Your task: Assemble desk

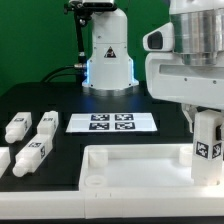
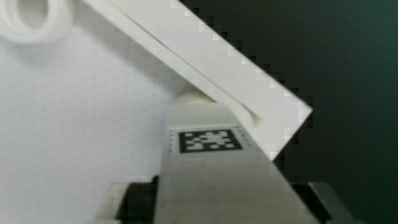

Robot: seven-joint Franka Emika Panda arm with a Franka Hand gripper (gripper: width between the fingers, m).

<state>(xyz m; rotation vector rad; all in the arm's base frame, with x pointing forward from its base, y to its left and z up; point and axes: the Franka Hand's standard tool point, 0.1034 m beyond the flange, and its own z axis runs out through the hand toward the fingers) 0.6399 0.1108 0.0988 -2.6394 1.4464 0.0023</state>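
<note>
Short white tagged plastic block leg [image 1: 207,142]: probably light, rigid, slick; best taken across flat sides, pinched thus by gripper [image 2: 224,200].

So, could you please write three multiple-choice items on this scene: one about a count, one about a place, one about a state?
1. How many tags does the marker board carry?
A. two
B. four
C. six

2. Where is the leg below the end effector?
A. on the marker board
B. at the top's end on the exterior view's right
C. on the floor

3. The end effector is:
A. open and empty
B. shut on the leg
C. out of view

Key:
1 B, two rows of two.
2 B, the leg stands at that end.
3 B, the wrist view shows the leg between the fingers.
</note>
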